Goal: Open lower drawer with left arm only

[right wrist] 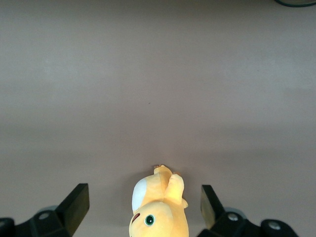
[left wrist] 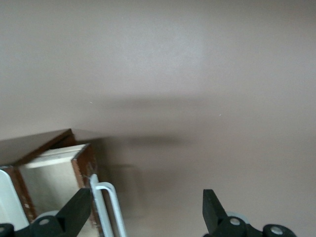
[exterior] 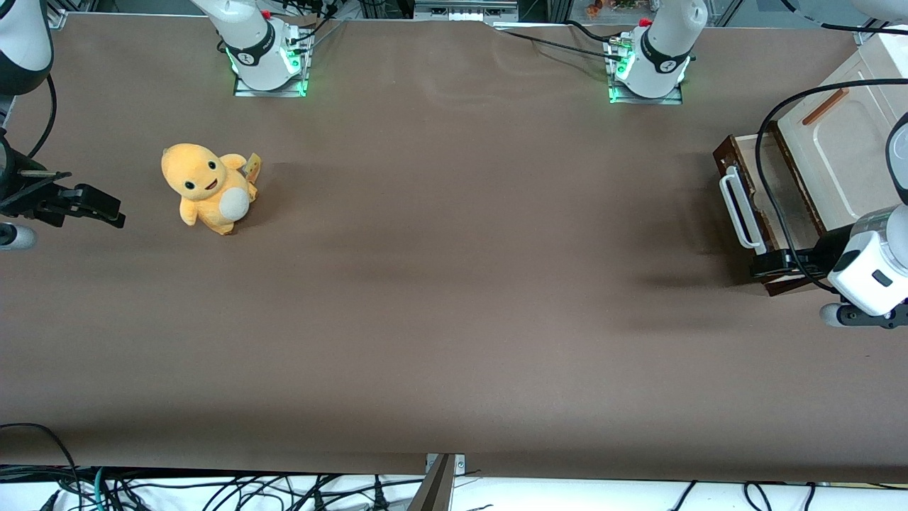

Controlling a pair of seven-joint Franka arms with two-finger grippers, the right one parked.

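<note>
Drawer [exterior: 770, 202] sits at the working arm's end of the table [exterior: 454, 284], pulled partway out of the cabinet [exterior: 844, 152], pale inside showing. Dark wood front w/ white loop handle [exterior: 738, 211] faces toward the parked arm's end. Gripper [exterior: 770, 264] is at the drawer's nearer corner, just beside the handle's nearer end, not clamped on it. In the wrist view the fingers [left wrist: 79, 210] stand wide apart, open w/ nothing between them; handle [left wrist: 109, 207] and drawer corner [left wrist: 81, 165] lie next to one finger. Left arm [exterior: 872, 270] hangs over the cabinet's nearer edge, black cable [exterior: 770, 177] looping across the drawer. Plush [exterior: 207, 186] lies well apart from the drawer, toward the parked arm's end.
</note>
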